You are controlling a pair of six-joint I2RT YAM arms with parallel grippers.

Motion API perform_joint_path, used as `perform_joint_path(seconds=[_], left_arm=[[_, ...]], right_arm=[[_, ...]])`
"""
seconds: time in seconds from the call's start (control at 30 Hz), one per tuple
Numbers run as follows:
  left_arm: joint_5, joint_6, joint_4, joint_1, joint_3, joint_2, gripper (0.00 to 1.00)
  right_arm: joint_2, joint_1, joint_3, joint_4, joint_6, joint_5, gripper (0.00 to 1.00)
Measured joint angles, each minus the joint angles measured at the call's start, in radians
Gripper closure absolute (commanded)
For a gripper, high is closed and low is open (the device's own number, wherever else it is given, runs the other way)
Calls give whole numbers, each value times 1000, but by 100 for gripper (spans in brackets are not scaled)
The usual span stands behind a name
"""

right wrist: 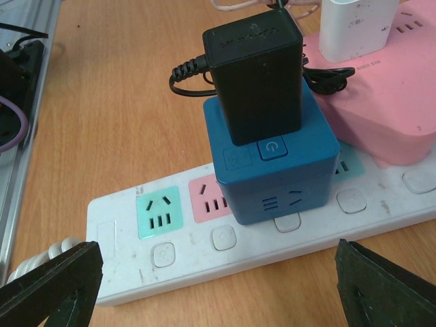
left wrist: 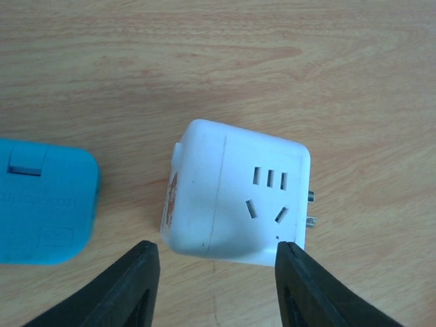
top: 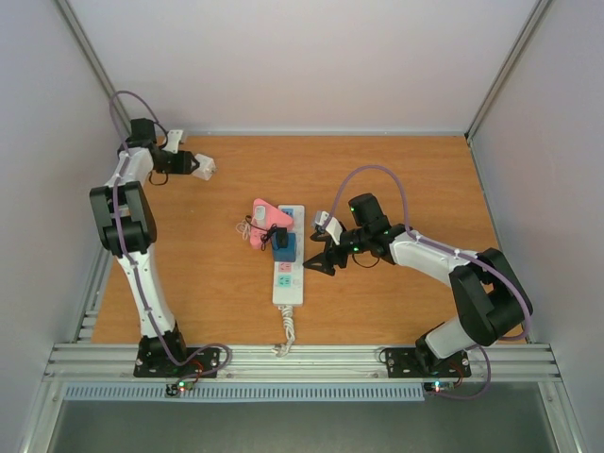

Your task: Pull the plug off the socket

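The socket, a long white power strip [top: 288, 283] with pastel outlet faces, lies mid-table and shows in the right wrist view [right wrist: 204, 252]. A blue cube plug [right wrist: 272, 170] sits in one of its middle outlets [top: 284, 250]. A black adapter [right wrist: 255, 75] with a black cord is plugged into the cube's top. My right gripper [top: 316, 257] is open wide just right of the strip, its fingers [right wrist: 54, 289] both on that side of it, touching nothing. My left gripper [top: 196, 165] is open at the far left, with a loose white cube adapter [left wrist: 231, 194] at its fingertips.
A pink power strip [right wrist: 381, 102] with a white charger [right wrist: 354, 27] lies against the far side of the white strip, thin cords around it. A light-blue block [left wrist: 41, 204] lies left of the white cube. The strip's coiled white cord [top: 283, 335] runs toward the front rail.
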Motion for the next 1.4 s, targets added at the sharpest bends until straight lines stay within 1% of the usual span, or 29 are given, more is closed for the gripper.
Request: perform_joint_path(seconds=[0.2, 0.23, 0.4, 0.53, 0.63, 0.77, 0.87, 0.9, 1.0, 1.1, 1.17, 1.27, 1.4], left_arm=[[35, 30, -3, 0, -11, -27, 2], [44, 35, -1, 0, -22, -46, 1], [86, 60, 4, 0, -103, -205, 0], [97, 61, 14, 0, -111, -328, 0], [113, 84, 19, 0, -116, -394, 0], [140, 93, 31, -1, -161, -472, 0], [177, 127, -3, -11, -164, -501, 0], [186, 167, -37, -19, -163, -510, 0], [195, 272, -93, -74, -200, -555, 0], [203, 357, -127, -154, -301, -640, 1], [209, 379, -136, -207, -375, -700, 2], [195, 360, -120, -277, -483, -780, 3], [153, 251, -78, -364, -612, -870, 3]], right_arm=[[0, 0, 1, 6, 2, 0, 6], [3, 0, 3, 8, 2, 0, 6], [25, 0, 24, 18, -6, 0, 6], [49, 0, 50, 24, -31, -1, 6], [79, 0, 81, 27, -48, -5, 6], [114, 0, 111, 31, -72, -12, 5], [133, 0, 122, 32, -94, -22, 5], [140, 0, 124, 37, -104, -26, 5], [166, 4, 127, 48, -122, -31, 5], [193, 11, 134, 62, -131, -30, 5], [205, 17, 134, 79, -133, -30, 5], [218, 33, 135, 114, -132, -25, 6], [227, 60, 124, 192, -120, -10, 6]])
